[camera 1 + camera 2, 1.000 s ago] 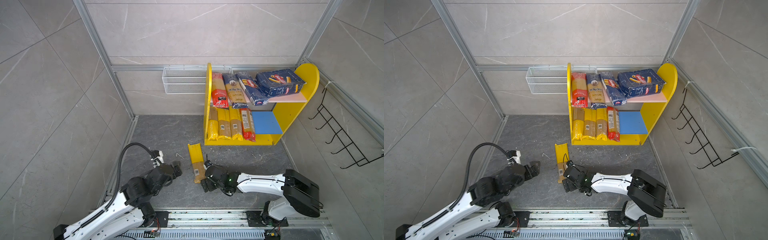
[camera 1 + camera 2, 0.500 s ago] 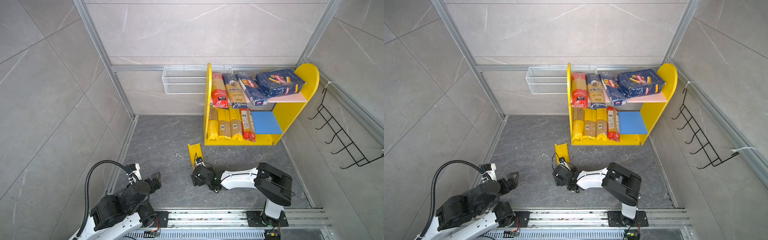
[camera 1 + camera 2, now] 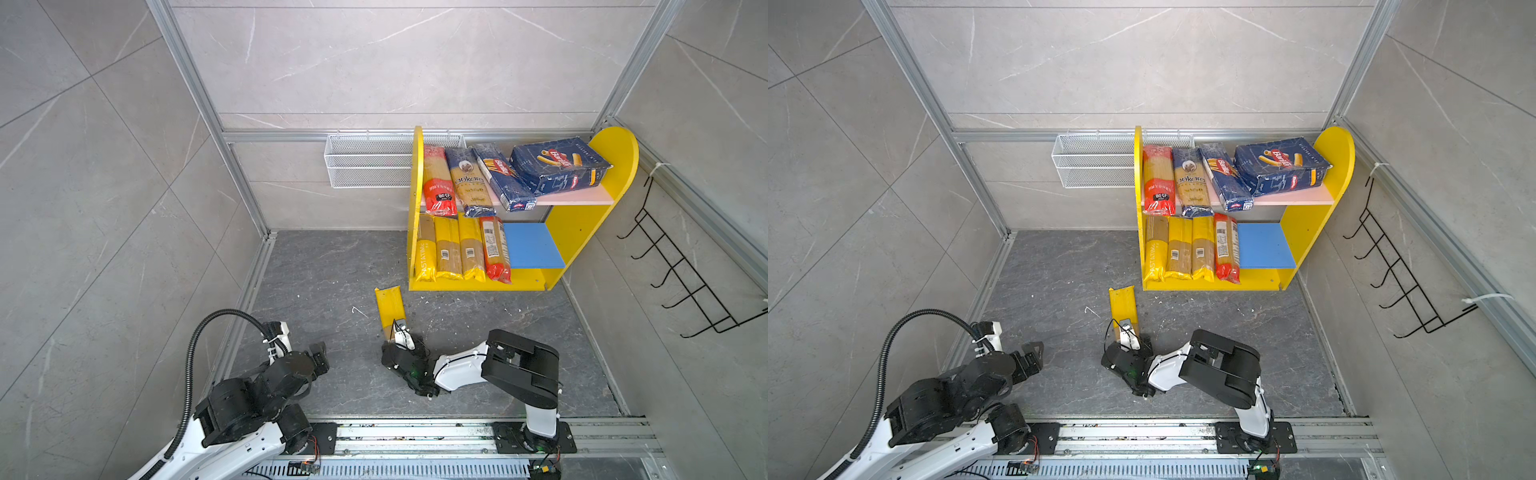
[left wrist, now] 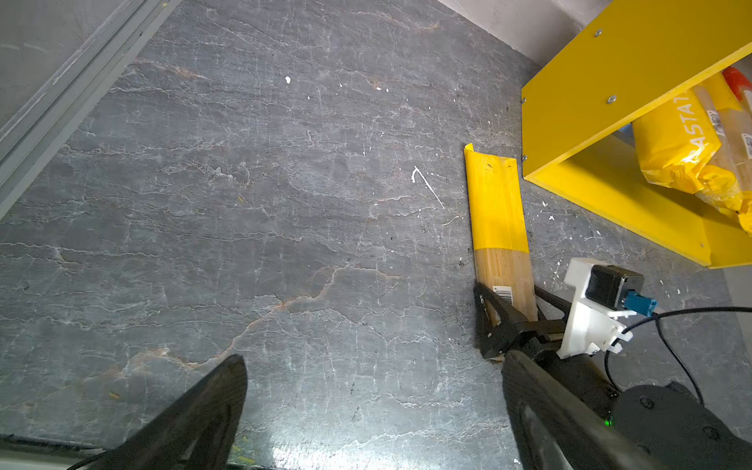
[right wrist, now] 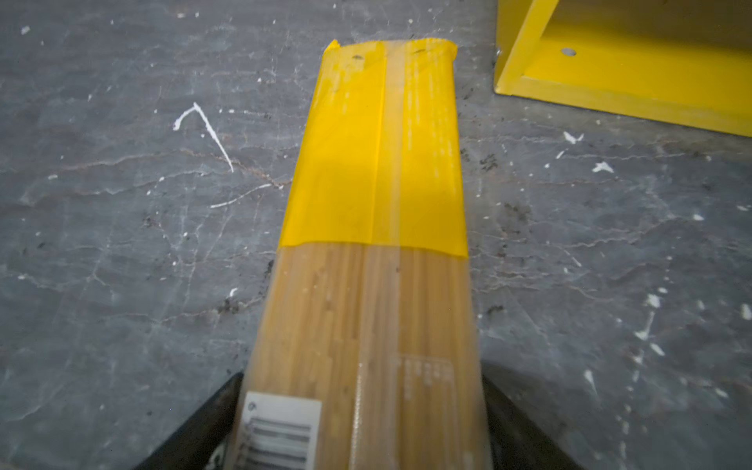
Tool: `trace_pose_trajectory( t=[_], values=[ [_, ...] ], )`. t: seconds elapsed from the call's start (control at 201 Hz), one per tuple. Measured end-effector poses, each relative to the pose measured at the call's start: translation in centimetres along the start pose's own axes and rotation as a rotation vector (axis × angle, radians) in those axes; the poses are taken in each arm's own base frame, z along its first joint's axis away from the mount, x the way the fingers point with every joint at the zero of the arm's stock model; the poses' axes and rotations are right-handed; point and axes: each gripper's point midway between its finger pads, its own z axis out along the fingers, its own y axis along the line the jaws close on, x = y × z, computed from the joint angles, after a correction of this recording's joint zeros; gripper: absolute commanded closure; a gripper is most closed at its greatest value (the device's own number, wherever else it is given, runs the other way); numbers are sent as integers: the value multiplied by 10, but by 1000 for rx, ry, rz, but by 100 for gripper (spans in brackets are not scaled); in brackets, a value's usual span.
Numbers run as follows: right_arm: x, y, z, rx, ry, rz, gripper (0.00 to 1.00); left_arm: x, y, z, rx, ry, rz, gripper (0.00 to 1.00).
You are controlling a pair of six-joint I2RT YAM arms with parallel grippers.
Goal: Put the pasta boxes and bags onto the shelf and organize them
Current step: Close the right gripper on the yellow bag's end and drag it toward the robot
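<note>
Spaghetti bag (image 5: 374, 244), long, narrow, glossy plastic

Grey floor (image 3: 324, 266) carries the shelf (image 3: 582, 232), right of centre, and below-left of it one yellow bag (image 3: 388, 305), seemingly flat.

The shelf's (image 3: 619, 153) pink board (image 3: 582, 200) held a red-ended bag (image 3: 436, 178), the ankara bag (image 3: 469, 183), a narrow Barilla box (image 3: 503, 176) and a wide Barilla box (image 3: 559, 166). Its blue board (image 3: 532, 245) held three yellow bags (image 3: 448, 253) and another red-ended bag (image 3: 494, 249). A fourth yellow bag (image 3: 390, 305) lay flat on the floor (image 3: 316, 270) nearby.
</note>
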Motion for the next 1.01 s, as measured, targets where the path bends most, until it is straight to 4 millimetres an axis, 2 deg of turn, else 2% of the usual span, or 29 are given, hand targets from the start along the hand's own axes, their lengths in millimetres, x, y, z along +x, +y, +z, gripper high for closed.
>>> trace_pose_trajectory(
  t=[0.119,0.274,0.378,0.582,0.787,1.006],
  values=[
    [-1,-1,-2,-5,-30,67,59,0,-6,3,4,5,3,0],
    [-5,-1,-8,-25,-63,128,71,-1,-8,3,14,1,-4,0],
    [-7,-2,-14,-75,-66,169,75,-2,-8,0,27,-5,-14,0],
    [8,-7,-42,-207,-1,173,85,-4,-7,-2,40,-14,-20,0],
    [18,-14,-67,-284,74,143,86,-7,-9,-4,43,-17,-11,0],
    [19,-23,-96,-337,138,109,88,-11,-16,-4,45,-19,9,0]
  ],
)
